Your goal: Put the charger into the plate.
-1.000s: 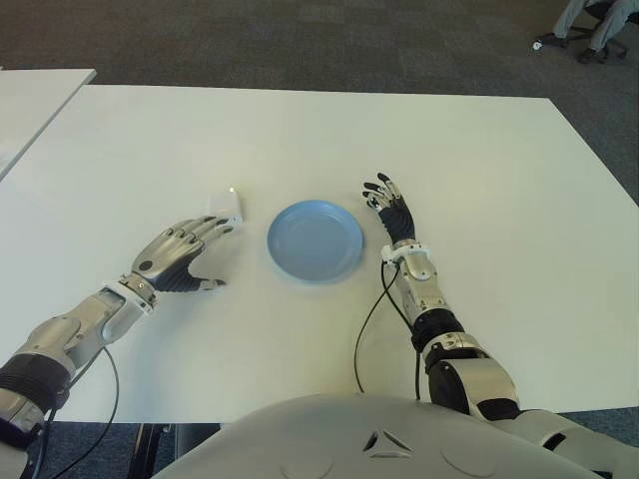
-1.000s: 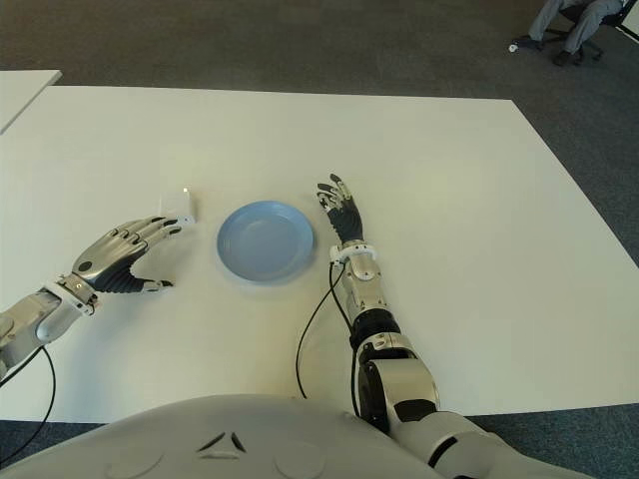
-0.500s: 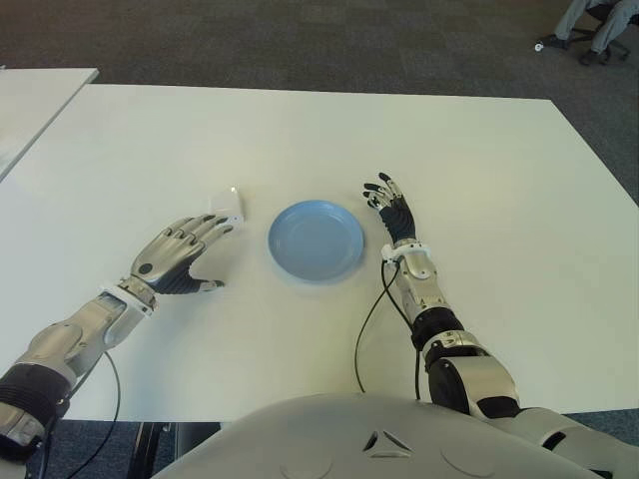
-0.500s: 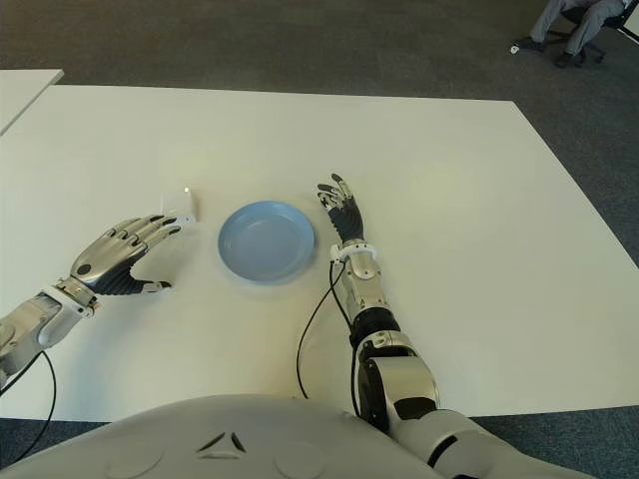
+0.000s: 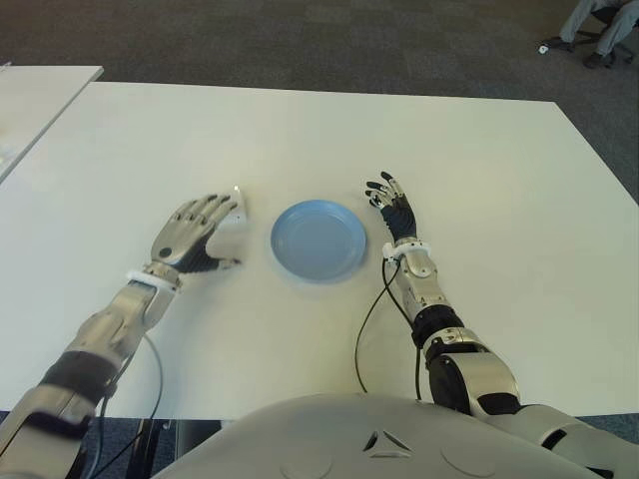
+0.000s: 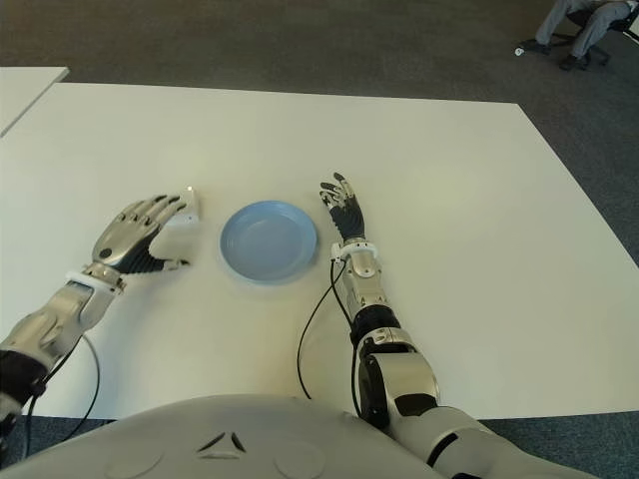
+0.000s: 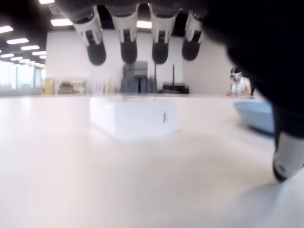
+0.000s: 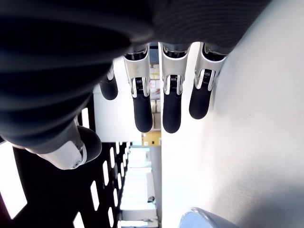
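Eye views: the left hand (image 5: 192, 232) is hovering over the white table (image 5: 479, 180) with fingers spread, holding nothing, its fingertips above the white charger (image 5: 234, 211), which is lying just left of the empty blue plate (image 5: 319, 239). The right hand (image 5: 396, 213) is showing just right of the plate, fingers relaxed.

Left wrist view: the fingertips (image 7: 128, 50) are hanging above the charger (image 7: 134, 116), not touching it.

Right wrist view: the extended fingers (image 8: 171, 102) are gripping nothing.
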Action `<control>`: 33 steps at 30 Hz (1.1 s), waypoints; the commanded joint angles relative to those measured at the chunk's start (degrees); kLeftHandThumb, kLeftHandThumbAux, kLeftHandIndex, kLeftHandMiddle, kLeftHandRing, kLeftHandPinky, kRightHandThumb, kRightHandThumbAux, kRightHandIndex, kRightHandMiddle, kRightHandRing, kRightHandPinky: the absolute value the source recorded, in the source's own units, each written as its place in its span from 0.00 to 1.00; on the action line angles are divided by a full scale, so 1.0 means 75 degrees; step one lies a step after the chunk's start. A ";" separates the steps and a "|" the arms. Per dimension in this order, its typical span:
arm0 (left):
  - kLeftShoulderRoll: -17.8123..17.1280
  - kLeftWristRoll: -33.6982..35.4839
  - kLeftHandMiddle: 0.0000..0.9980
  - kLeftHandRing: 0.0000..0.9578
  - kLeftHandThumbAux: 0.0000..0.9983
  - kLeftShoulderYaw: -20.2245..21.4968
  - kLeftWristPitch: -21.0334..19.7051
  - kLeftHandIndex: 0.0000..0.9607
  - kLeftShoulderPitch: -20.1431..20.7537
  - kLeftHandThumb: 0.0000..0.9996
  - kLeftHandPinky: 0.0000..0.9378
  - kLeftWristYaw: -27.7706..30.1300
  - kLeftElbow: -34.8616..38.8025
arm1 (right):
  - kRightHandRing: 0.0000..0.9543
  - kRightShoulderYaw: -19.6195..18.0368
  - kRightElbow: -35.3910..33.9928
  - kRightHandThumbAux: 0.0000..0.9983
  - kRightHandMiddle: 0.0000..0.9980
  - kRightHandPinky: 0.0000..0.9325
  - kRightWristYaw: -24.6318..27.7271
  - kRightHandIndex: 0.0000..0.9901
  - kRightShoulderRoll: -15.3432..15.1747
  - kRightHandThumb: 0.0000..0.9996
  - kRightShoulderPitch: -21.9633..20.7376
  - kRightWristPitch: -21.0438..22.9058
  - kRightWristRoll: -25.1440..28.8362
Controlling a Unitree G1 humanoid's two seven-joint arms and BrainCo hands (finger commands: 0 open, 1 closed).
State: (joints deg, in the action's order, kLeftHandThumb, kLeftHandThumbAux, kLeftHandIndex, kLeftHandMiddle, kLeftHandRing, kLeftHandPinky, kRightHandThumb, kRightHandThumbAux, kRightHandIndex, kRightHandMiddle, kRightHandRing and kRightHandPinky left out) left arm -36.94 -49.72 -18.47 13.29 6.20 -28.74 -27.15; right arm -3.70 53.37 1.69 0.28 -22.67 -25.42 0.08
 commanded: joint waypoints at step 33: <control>0.1041 -0.0119 0.00 0.00 0.25 -0.1385 0.0016 0.00 0.2422 0.35 0.00 -0.1394 -0.4354 | 0.25 0.0022 0.0126 0.57 0.25 0.23 -0.0132 0.05 0.0090 0.00 0.0419 0.0131 -0.0016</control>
State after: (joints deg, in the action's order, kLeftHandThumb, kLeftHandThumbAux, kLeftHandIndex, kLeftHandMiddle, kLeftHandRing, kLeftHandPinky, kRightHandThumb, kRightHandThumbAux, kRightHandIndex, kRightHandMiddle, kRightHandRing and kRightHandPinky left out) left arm -30.02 -50.14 -27.69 13.51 23.87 -38.74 -57.46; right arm -3.55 52.74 0.64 0.88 -22.34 -26.51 -0.04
